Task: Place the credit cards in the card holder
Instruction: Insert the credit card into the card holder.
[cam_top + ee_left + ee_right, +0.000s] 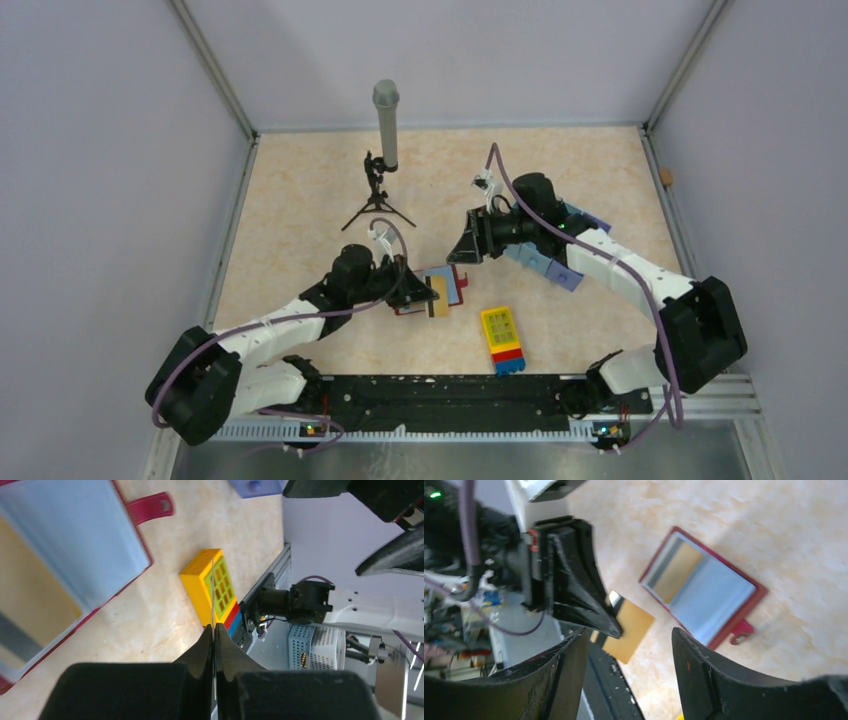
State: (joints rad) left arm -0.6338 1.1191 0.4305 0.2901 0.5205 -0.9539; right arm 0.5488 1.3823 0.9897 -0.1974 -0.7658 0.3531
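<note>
My left gripper (613, 626) pinching a yellow-gold credit card (631, 630), just beside the dark-red card holder (711, 592), lying open on the tabletop (300, 220), my right gripper (463, 243) spread and empty nearby

Robotics lab, plainly: two arms (270, 330) bolted to an aluminium rail (440, 402), booth walls (100, 150) round the tabletop (300, 200), microphone (386, 120) on tripod (377, 208).

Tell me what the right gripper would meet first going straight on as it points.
Probably the yellow-gold card, pinched by the left gripper: it sits in line between the right gripper's open fingers. The card holder lies off to one side. Depth unclear.
</note>
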